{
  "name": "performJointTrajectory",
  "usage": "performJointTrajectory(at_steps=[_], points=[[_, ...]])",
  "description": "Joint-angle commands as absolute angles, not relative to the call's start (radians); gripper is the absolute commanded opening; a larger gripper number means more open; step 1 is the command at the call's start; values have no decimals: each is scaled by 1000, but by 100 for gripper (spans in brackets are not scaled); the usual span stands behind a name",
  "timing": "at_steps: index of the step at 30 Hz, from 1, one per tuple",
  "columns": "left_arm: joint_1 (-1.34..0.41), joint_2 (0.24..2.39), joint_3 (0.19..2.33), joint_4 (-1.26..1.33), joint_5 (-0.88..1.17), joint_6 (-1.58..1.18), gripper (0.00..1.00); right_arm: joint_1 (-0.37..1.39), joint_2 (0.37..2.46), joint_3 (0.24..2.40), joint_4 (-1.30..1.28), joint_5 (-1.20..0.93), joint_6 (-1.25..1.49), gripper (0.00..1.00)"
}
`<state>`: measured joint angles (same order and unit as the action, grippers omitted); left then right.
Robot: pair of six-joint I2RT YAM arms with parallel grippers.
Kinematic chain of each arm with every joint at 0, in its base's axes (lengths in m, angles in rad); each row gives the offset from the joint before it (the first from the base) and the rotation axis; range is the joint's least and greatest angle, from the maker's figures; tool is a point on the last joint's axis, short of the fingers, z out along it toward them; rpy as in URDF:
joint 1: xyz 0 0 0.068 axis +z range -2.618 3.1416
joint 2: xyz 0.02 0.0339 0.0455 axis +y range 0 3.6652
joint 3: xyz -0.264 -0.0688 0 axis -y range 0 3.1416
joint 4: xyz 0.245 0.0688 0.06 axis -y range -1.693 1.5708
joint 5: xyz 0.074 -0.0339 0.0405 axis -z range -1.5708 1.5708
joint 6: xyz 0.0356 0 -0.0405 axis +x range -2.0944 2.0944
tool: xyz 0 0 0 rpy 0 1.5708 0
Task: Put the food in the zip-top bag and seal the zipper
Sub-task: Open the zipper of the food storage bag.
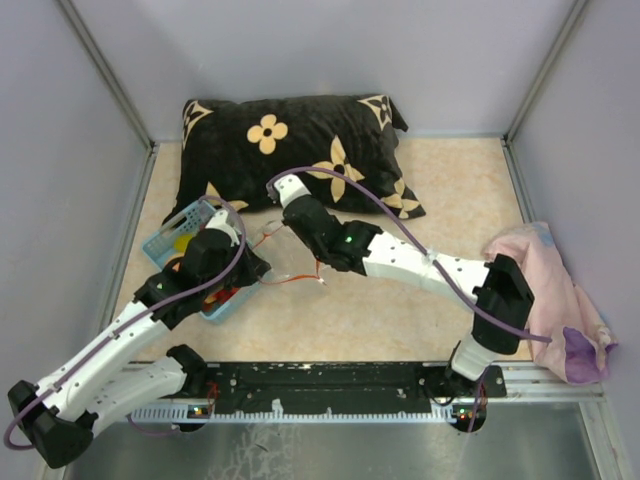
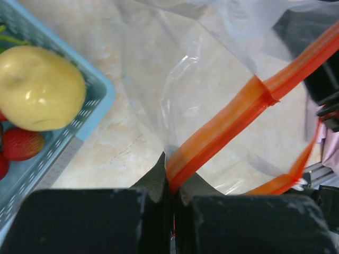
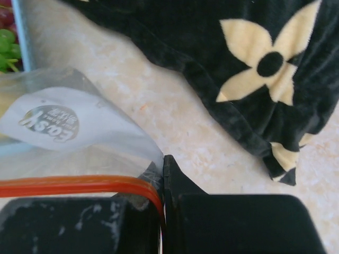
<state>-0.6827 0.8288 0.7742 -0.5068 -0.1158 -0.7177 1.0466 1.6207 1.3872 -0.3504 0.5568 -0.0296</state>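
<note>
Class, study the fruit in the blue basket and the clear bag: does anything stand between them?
Only the wall of the blue basket separates the yellow fruit from the bag beside it. The left gripper and right gripper are shut on the zipper, so neither is free.

The zip-top bag [image 2: 206, 69] is right of the basket [image 2: 98, 91] holding food [image 2: 39, 87], before the pillow [image 1: 300, 150].

right gripper [image 3: 163, 174]: jaws pinched together on the zipper's end
zipper [image 3: 69, 186]: red-orange strip running left
bag [image 3: 100, 153]: clear, crinkled, round white label
pillow [image 3: 212, 63]: black, cream flowers, far side
grapes [image 3: 6, 45]: dark red-purple, far left
</note>
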Motion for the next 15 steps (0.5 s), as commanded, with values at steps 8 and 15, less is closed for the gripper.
performJointTrajectory(at_steps=[8, 15], points=[[-680, 772, 797, -693, -333, -737, 3, 985, 1496, 1362, -419, 686, -12, 0], [-679, 735, 777, -612, -327, -712, 27, 986, 1534, 1413, -479, 680, 18, 0]])
